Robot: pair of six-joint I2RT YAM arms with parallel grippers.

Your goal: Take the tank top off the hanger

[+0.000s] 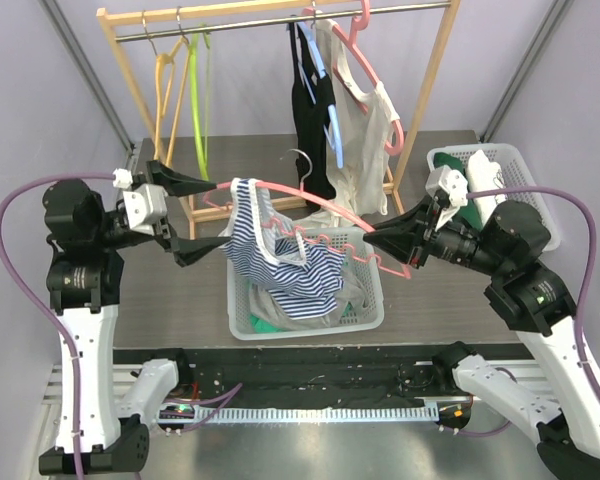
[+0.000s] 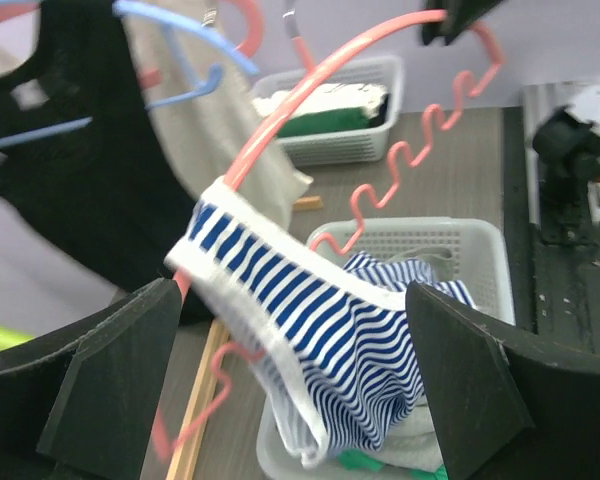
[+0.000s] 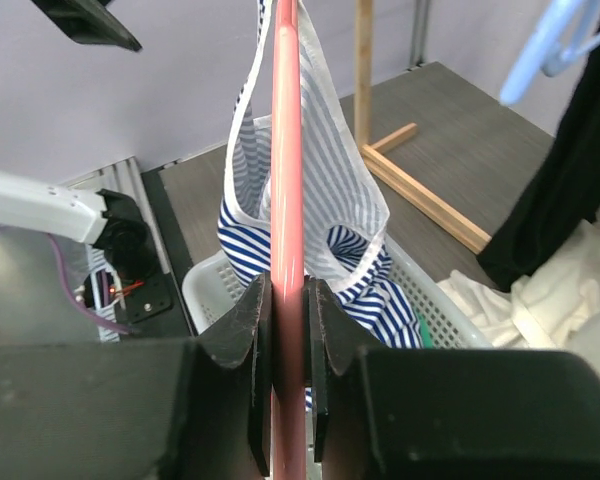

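Our left claw (image 1: pixel 220 212) released, our right claw (image 3: pixel 288 300) clenched on pink hanger (image 1: pixel 315 203), striped tank top (image 1: pixel 280 262) draped on it

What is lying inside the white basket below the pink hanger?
The striped tank top hangs down into the basket. Beside it show a grey cloth and a green cloth. What lies under them is covered.
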